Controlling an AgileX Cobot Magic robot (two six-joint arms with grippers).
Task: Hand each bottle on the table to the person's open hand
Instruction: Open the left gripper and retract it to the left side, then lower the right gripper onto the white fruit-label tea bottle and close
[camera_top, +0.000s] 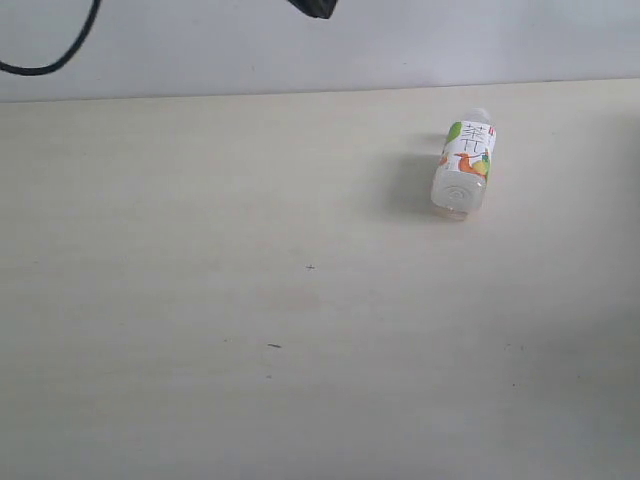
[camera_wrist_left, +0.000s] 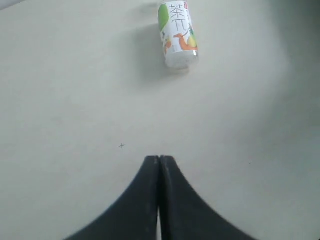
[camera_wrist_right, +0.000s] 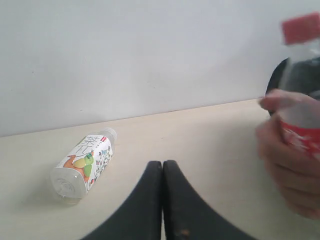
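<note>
A white bottle with an orange-green label (camera_top: 464, 162) lies on its side on the pale beige table (camera_top: 250, 300), toward the far right. The same bottle (camera_wrist_left: 177, 34) shows in the left wrist view, well ahead of my left gripper (camera_wrist_left: 159, 159), which is shut and empty. My right gripper (camera_wrist_right: 162, 163) is also shut and empty, with that bottle (camera_wrist_right: 85, 162) lying off to one side of it. At the edge of the right wrist view a person's hand (camera_wrist_right: 290, 165) is closed round a clear red-labelled bottle (camera_wrist_right: 300, 95) with a red cap. The other bottles are out of view.
A pale wall (camera_top: 400, 40) rises behind the table's far edge. A black cable (camera_top: 60, 55) hangs at the top left of the exterior view, and a dark object (camera_top: 315, 8) pokes in at the top centre. Only part of an arm shows in the exterior view.
</note>
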